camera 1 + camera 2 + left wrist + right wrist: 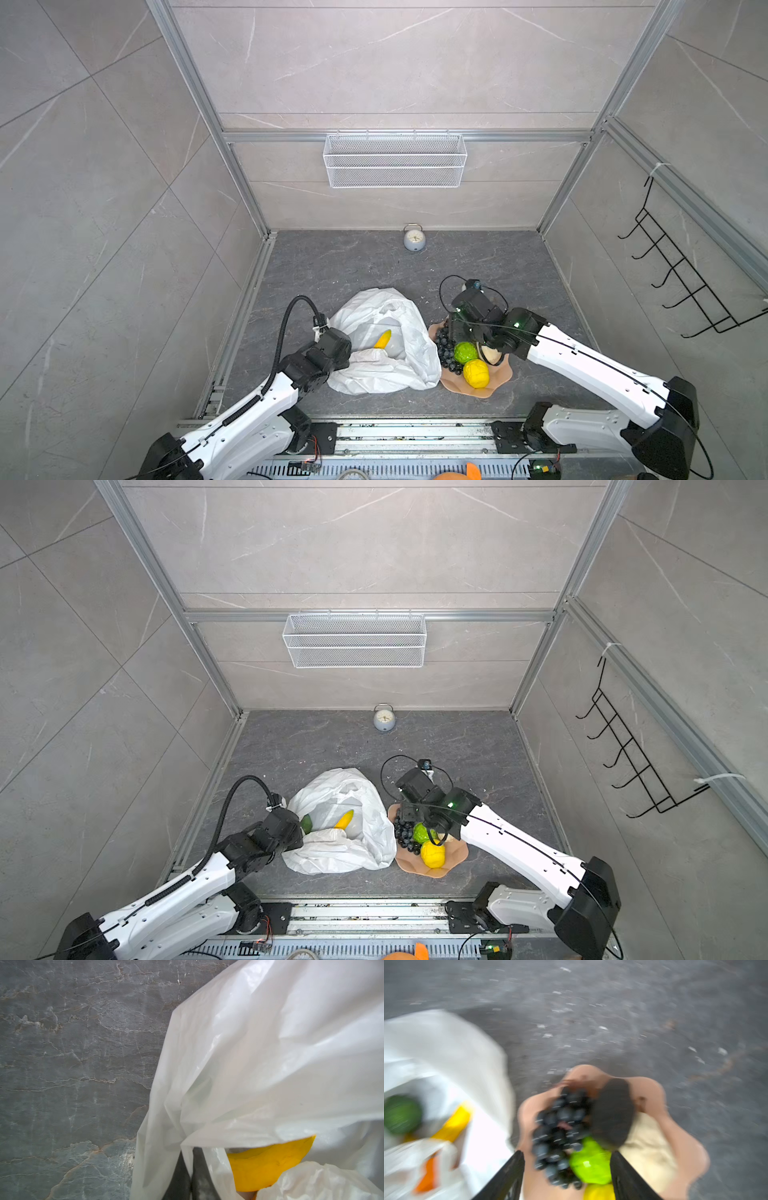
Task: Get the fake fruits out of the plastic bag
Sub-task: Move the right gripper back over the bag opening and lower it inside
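Observation:
The white plastic bag (pixel 386 365) (pixel 374 833) lies crumpled at front centre with its mouth open. Inside it I see a yellow banana (pixel 383 338) (pixel 268 1167), a green round fruit (pixel 306 824) (pixel 401 1113) and an orange one (pixel 427 1176). My left gripper (pixel 191 1169) is shut on the bag's near-left edge, with film pinched between its fingers. In the peach bowl (pixel 494 380) (pixel 685 1147) lie a purple grape bunch (pixel 446 353) (pixel 558 1126), a bright green fruit (pixel 465 352) (pixel 591 1163), a yellow one (pixel 476 373) and a beige one (pixel 648 1142). My right gripper (pixel 566 1167) hovers open over the grapes, holding nothing.
A small grey alarm clock (pixel 414 239) stands at the back of the floor. A white wire basket (pixel 395 160) hangs on the back wall and a black hook rack (pixel 681 282) on the right wall. A metal rail (pixel 415 432) runs along the front edge.

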